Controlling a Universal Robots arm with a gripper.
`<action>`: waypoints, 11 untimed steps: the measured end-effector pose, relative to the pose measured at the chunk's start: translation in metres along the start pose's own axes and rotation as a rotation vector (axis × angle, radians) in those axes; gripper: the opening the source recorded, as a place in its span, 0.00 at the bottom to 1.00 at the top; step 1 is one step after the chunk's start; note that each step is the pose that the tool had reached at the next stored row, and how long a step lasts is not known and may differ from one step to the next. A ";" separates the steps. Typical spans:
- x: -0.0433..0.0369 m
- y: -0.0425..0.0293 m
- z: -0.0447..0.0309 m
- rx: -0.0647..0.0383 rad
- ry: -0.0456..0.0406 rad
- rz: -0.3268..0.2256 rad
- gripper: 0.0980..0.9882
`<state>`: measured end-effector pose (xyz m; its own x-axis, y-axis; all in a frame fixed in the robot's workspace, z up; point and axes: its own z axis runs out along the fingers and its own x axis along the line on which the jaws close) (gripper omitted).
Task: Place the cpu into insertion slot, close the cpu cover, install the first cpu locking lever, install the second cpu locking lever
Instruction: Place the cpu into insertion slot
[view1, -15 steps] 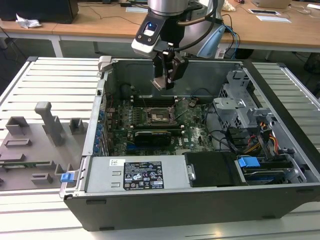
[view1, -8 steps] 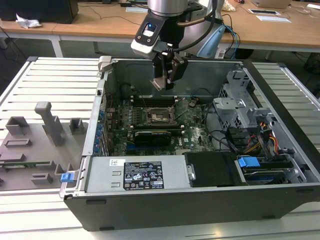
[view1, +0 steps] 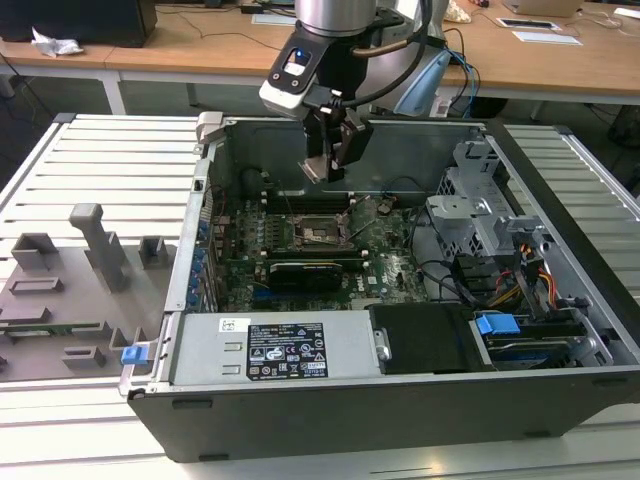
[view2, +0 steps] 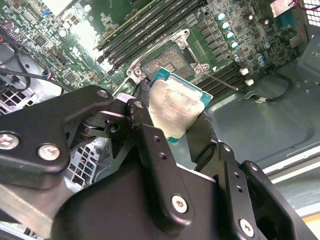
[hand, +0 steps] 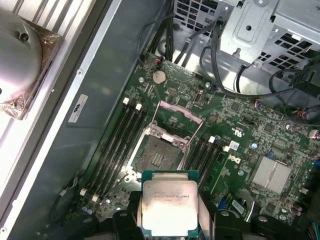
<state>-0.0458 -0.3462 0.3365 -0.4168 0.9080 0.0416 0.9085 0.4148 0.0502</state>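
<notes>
Cpu (hand: 169, 205), flat and square, its silver-grey top smudged, rim greenish, is gripped by my tool (hand: 169, 220) above the open insertion slot (hand: 159, 159).

Dark gripper (hand: 169, 225) clamps cpu (hand: 169, 202) over mobo (hand: 235, 150); insertion slot (hand: 157, 157) bare, cpu cover (hand: 181, 111) apparently hinged open.

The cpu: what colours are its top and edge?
Silver-grey top, teal-green edge; the cpu shows best in the first wrist view.
</notes>
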 end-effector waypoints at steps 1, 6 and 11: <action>0.0000 0.0000 0.0001 0.001 0.0004 0.002 0.49; 0.0000 0.0000 0.0009 0.007 0.0028 0.012 0.49; -0.0001 -0.0001 0.0019 0.014 0.0056 0.026 0.49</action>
<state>-0.0459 -0.3462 0.3346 -0.3936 0.9180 0.0483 0.9192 0.3923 0.0352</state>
